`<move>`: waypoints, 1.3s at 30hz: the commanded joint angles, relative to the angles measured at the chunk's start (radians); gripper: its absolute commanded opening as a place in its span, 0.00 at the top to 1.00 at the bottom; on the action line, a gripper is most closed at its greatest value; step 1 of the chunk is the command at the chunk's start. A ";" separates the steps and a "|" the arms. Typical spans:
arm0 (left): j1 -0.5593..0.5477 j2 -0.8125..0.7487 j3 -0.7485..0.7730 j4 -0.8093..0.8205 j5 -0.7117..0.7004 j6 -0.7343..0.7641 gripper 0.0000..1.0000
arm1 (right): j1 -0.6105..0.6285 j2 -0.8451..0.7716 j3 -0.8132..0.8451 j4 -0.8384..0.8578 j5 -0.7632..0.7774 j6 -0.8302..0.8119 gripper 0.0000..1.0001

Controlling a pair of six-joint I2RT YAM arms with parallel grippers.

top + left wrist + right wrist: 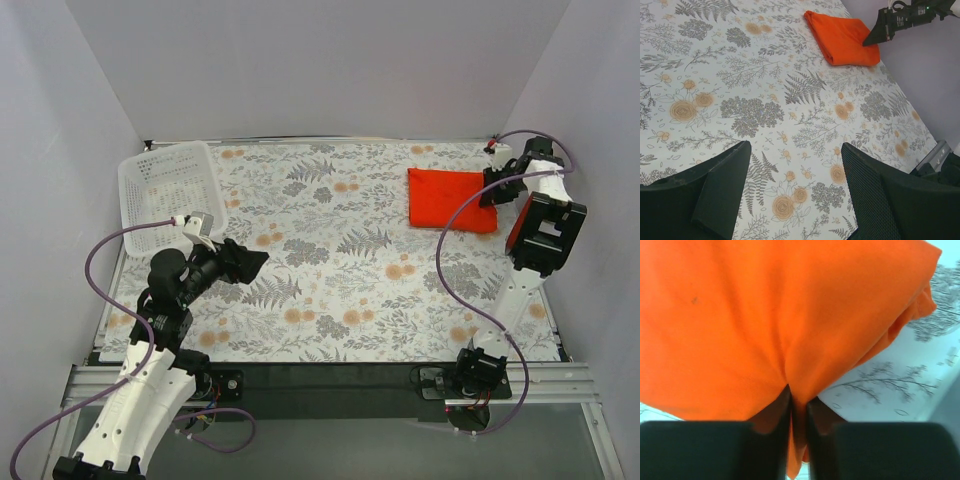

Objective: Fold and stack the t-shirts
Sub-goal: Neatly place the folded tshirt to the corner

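- The white basket [165, 192] stood at the far left corner of the flowered tabletop [340, 300].
- The left claw [796, 150] hung above the tabletop near the basket, its fingers spread wide and holding nothing.
- The orange-red t-shirt [450, 200] lay folded in a flat rectangle at the far right side of the tabletop.
- The right claw [799, 402] was pressed together on the right edge of the t-shirt, pinching a fold of the fabric.
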 commanded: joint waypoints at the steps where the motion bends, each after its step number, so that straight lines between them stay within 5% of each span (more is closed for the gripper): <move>1: 0.004 0.003 -0.004 -0.009 0.021 0.008 0.33 | 0.010 0.002 0.099 -0.052 0.137 -0.078 0.76; 6: 0.006 0.006 -0.004 -0.009 0.023 0.008 0.33 | 0.013 -0.061 0.142 -0.045 0.243 -0.095 0.49; 7: 0.004 0.004 -0.004 -0.009 0.021 0.007 0.33 | 0.014 -0.094 0.133 -0.042 0.254 -0.104 0.37; 12: 0.004 0.001 -0.004 -0.011 -0.012 0.008 0.32 | 0.042 -0.211 0.058 -0.035 0.287 -0.176 0.22; 14: 0.004 0.000 -0.001 -0.028 -0.107 0.004 0.24 | 0.062 -0.297 -0.021 -0.029 0.278 -0.190 0.01; 17: 0.004 0.021 0.008 -0.060 -0.190 -0.012 0.09 | 0.073 -0.461 -0.188 0.059 0.251 -0.178 0.02; 21: 0.004 0.055 0.045 -0.090 -0.246 -0.013 0.07 | 0.059 -0.755 -0.562 0.380 0.229 -0.040 0.02; 23: 0.004 0.067 0.077 -0.112 -0.281 -0.012 0.07 | 0.024 -0.909 -0.693 0.536 0.246 0.203 0.02; 25: 0.004 0.070 0.100 -0.135 -0.319 0.010 0.07 | -0.025 -0.999 -0.765 0.487 0.063 0.297 0.05; 27: 0.004 0.066 0.123 -0.152 -0.345 0.027 0.07 | -0.035 -1.069 -0.856 0.494 0.056 0.360 0.06; 32: 0.004 0.017 0.109 -0.186 -0.378 0.051 0.07 | -0.035 -1.276 -0.968 0.487 0.279 0.506 0.03; 39: 0.004 -0.019 0.083 -0.195 -0.364 0.054 0.07 | -0.035 -1.466 -1.108 0.468 0.496 0.352 0.02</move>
